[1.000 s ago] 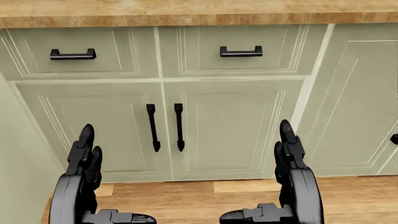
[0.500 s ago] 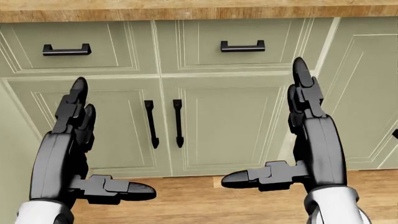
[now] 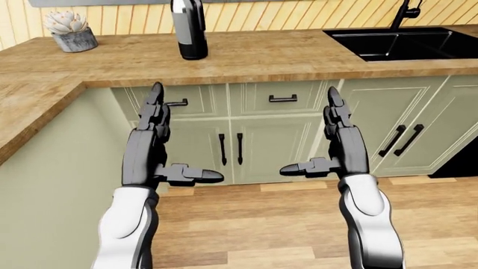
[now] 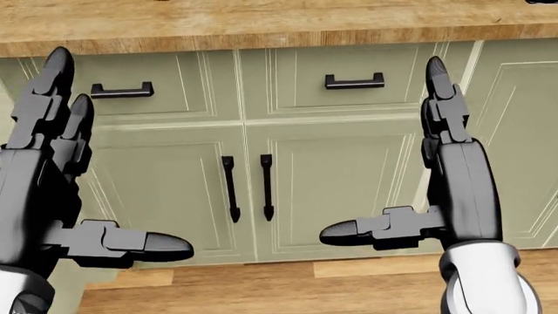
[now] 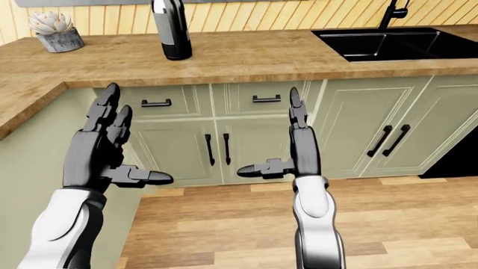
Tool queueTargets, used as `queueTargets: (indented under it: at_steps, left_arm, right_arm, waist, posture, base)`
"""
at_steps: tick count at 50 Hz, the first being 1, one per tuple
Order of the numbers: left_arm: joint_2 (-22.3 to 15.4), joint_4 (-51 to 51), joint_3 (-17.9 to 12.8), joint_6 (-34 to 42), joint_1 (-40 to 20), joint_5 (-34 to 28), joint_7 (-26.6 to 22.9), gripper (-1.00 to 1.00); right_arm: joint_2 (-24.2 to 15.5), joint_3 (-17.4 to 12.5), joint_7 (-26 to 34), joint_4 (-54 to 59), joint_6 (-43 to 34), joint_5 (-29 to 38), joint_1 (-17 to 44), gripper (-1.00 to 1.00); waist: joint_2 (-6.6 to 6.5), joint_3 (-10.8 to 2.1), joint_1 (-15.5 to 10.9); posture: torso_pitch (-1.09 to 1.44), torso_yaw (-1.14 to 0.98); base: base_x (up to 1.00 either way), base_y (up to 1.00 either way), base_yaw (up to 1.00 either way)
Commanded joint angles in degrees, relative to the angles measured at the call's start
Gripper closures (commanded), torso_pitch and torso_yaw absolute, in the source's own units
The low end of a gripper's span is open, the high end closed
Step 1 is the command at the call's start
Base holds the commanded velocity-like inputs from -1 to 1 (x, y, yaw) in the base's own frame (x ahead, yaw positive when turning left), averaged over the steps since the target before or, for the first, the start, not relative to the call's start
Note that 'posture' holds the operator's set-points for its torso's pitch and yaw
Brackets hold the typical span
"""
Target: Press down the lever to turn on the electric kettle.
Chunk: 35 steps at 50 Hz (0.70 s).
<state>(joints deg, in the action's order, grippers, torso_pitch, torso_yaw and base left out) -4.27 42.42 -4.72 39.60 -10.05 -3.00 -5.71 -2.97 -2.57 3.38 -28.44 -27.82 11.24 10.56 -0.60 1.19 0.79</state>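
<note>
The electric kettle (image 3: 188,28), silver with a black base and handle, stands on the wooden counter (image 3: 284,56) at the top of the left-eye view. Its top is cut off by the frame, so the lever does not show. My left hand (image 3: 175,140) is open, fingers pointing up and thumb out to the right, held before the cabinet doors well below the kettle. My right hand (image 3: 314,137) is open the same way, thumb out to the left, below and right of the kettle. Both hands are empty.
A potted succulent (image 3: 69,32) stands at the counter's top left. A black sink (image 3: 403,42) with a faucet is at the top right. Green cabinets with black handles (image 4: 248,186) stand under the counter. The counter wraps round on the left (image 3: 29,106). The floor is wood.
Both hands have risen in the head view, from the bottom of the picture to beside the drawers. The view has shifted slightly, with the cabinets a little lower and to the right.
</note>
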Motion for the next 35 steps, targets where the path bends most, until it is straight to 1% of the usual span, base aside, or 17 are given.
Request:
queueTargets:
  at_steps: [1, 3, 4, 5, 6, 13, 17, 18, 19, 21, 23, 25, 27, 28, 29, 33, 35]
  left_arm:
    - [-0.2, 1.1, -0.2, -1.3, -0.7, -0.6, 0.5, -1.00]
    - [-0.1, 1.3, -0.1, -1.1, -0.5, -0.7, 0.4, -1.00]
    - [0.0, 1.6, -0.5, -0.9, -0.5, -0.4, 0.3, -1.00]
    - [0.0, 1.4, -0.8, -1.1, -0.5, -0.2, 0.4, -1.00]
    - [-0.1, 1.1, -0.8, -1.3, -0.5, -0.1, 0.4, -1.00]
    - [-0.2, 1.9, -1.1, -0.9, -0.2, 0.3, 0.5, -1.00]
    - [-0.2, 1.9, -1.3, -1.1, 0.1, 0.7, 0.5, -1.00]
    - [-0.3, 1.8, -1.3, -1.3, 0.2, 0.7, 0.4, -1.00]
    - [-0.3, 1.7, -1.6, -1.5, 0.2, 0.8, 0.4, -1.00]
    - [-0.4, 1.7, -1.7, -1.5, 0.3, 0.9, 0.4, -1.00]
    - [-0.3, 1.7, -1.6, -1.8, 0.6, 1.0, 0.5, -1.00]
    - [-0.2, 1.6, -1.6, -1.8, 0.6, 1.1, 0.5, -1.00]
    - [-0.3, 1.5, -1.7, -1.9, 0.7, 1.2, 0.5, -1.00]
    - [-0.3, 1.3, -1.7, -2.3, 0.9, 1.2, 0.5, -1.00]
    - [-0.2, 1.4, -1.8, -2.4, 1.1, 1.3, 0.5, -1.00]
    - [-0.2, 1.1, -1.8, -2.8, 1.3, 1.3, 0.6, -1.00]
    - [-0.2, 1.2, -1.7, -2.8, 1.4, 1.4, 0.6, -1.00]
  right_arm:
    - [0.2, 0.5, 0.0, -1.5, 1.9, -0.4, 1.1, -1.00]
    - [0.2, 0.5, 0.0, -1.3, 2.0, -0.5, 1.1, -1.00]
    - [0.2, 0.6, 0.0, -1.3, 2.1, -0.5, 0.8, -1.00]
    - [0.3, 0.5, 0.0, -1.2, 2.2, -0.7, 0.7, -1.00]
    - [0.5, 0.4, 0.0, -1.3, 2.2, -1.4, 0.7, -1.00]
    - [0.4, 0.3, -0.2, -0.7, 2.8, -2.1, 0.5, -1.00]
    - [0.2, 0.0, -0.3, -0.8, 2.9, -2.6, 0.5, -1.00]
    - [0.2, 0.1, -0.3, -0.5, 3.2, -2.7, 0.4, -1.00]
    - [0.2, 0.2, -0.4, -0.5, 3.2, -2.7, 0.4, -1.00]
    - [0.2, 0.2, -0.4, -0.3, 3.4, -2.7, 0.3, -1.00]
    - [0.3, 0.4, -0.4, 0.0, 3.7, -2.7, 0.2, -1.00]
    - [0.4, 0.7, -0.1, 0.1, 4.0, -3.0, -0.3, -1.00]
    - [0.4, 0.6, -0.7, 0.0, 3.8, -2.3, -0.3, -1.00]
    - [0.4, 0.7, -0.7, 0.2, 3.3, -2.1, -0.3, -1.00]
    - [0.5, 0.7, -0.7, 0.1, 3.4, -2.2, -0.3, -1.00]
    - [0.6, 0.9, -0.5, 0.2, 3.3, -2.1, -0.3, -1.00]
    - [0.7, 1.0, -0.7, 0.1, 3.4, -2.2, -0.4, -1.00]
  waist:
    - [-0.35, -0.05, 0.0]
    - [-3.22, -0.38, 0.1]
    - [-6.30, -1.34, -0.1]
    - [-3.21, -0.36, -0.6]
    - [-3.72, -0.10, -0.2]
    - [0.48, 0.22, -0.1]
    - [4.13, -0.11, 0.1]
    - [4.20, 0.38, 0.7]
    - [2.70, 0.17, 0.8]
    - [3.85, -0.73, 0.2]
    - [3.33, -1.09, -0.1]
    - [2.51, -0.25, -0.7]
    - [-1.96, 0.52, 0.1]
    - [-5.14, -0.39, -0.1]
    - [-4.98, -0.79, -1.3]
    - [-1.69, -0.76, -2.3]
    - [-0.36, -0.04, -2.4]
  posture:
    - [0.00, 0.00]
    - [0.00, 0.00]
    - [0.00, 0.00]
    - [0.00, 0.00]
    - [0.00, 0.00]
    - [0.00, 0.00]
    - [0.00, 0.00]
    - [0.00, 0.00]
    - [0.00, 0.00]
    - [0.00, 0.00]
    - [0.00, 0.00]
    - [0.00, 0.00]
    - [0.00, 0.00]
    - [0.00, 0.00]
    - [0.00, 0.00]
    - [0.00, 0.00]
    - [0.00, 0.00]
  base:
    - [0.00, 0.36, 0.00]
    - [0.00, 0.36, 0.00]
    - [0.00, 0.36, 0.00]
    - [0.00, 0.37, 0.00]
    - [0.00, 0.37, 0.00]
    - [0.00, 0.37, 0.00]
    - [0.00, 0.37, 0.00]
    - [0.00, 0.37, 0.00]
    - [0.00, 0.36, 0.00]
    - [0.00, 0.36, 0.00]
    - [0.00, 0.36, 0.00]
    - [0.00, 0.18, 0.18]
    - [0.00, 0.00, 0.37]
    - [0.00, 0.00, 0.40]
    - [0.00, 0.00, 0.68]
    - [0.00, 0.00, 0.69]
    - [0.00, 0.00, 0.69]
